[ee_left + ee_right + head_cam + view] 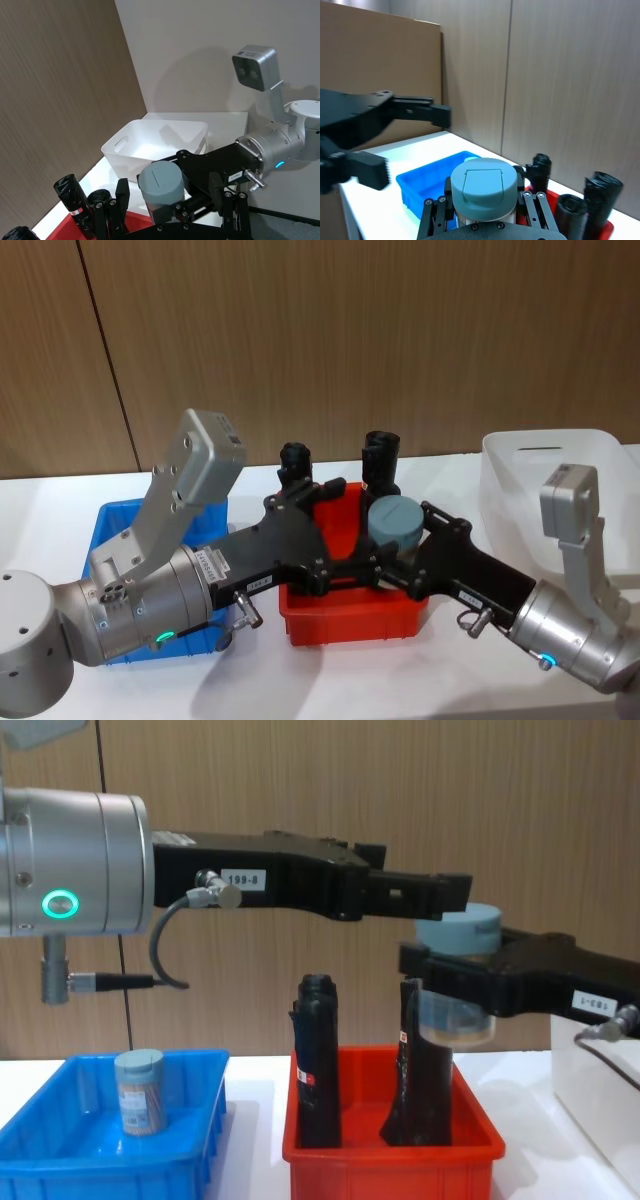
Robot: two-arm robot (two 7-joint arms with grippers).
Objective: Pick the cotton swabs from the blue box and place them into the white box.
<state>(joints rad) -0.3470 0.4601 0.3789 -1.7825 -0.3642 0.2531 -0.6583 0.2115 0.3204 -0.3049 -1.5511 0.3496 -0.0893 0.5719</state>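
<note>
My right gripper (460, 978) is shut tight on a jar (484, 187) of swabs. It holds the jar up in the air in the middle of the head view. My left gripper (358, 530) is wide open just beside the jar, and I think it is not touching it.

Here is what could go wrong. My two grippers are very close. If I swing the right one away fast, the jar could bump a left finger and tip. So the left one should back off.

Right under the jar is the red bin (390, 1170) with tall black rolls (318, 1060). If my grip slips, the jar drops in there, the wrong place. If I go too low, it could hit a roll.

At the lower left of the chest view another jar (139, 1092) stands in the blue box (60, 1160). That one is left to do.

Farthest off, at the right of the head view, is the white box (600, 455). Its sides are tall. If I don't lift high enough, the jar could knock the rim and fall out.
</note>
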